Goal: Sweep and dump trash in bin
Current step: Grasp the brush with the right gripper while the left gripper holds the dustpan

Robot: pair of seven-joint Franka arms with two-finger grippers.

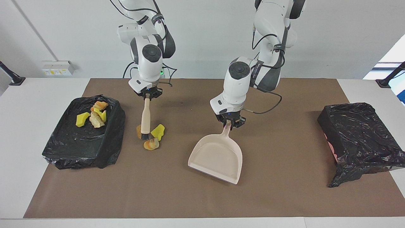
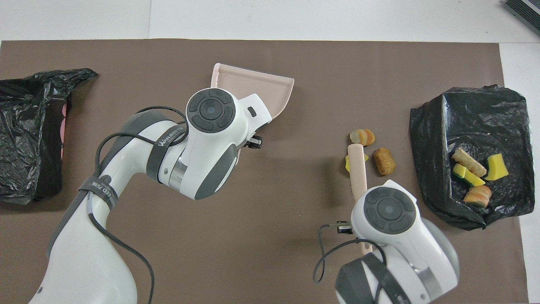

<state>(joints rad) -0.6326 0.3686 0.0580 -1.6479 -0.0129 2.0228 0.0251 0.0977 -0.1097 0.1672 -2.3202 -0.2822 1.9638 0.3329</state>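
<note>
Facing view, right tool (image 1: 148, 95): clamped on brush (image 1: 146, 118), bristles among three trash scraps (image 1: 157, 131).
Facing view, left tool (image 1: 230, 122): clamped on dustpan (image 1: 218, 156) handle.
Overhead view, writing: "WANJEED" on arm strap (image 2: 168, 141).
Overhead view, bin (image 2: 472, 126): four scraps inside.

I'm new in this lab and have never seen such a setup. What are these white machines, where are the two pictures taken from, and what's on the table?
They are two robot arms. One picture faces them across the table; the other looks down from above their end. The right gripper is shut on a small brush, its bristles down among three scraps on the brown mat. The left gripper is shut on the handle of a beige dustpan, which is empty. A tray lined with black plastic holds four more scraps. Another black-wrapped box sits at the left arm's end.
</note>
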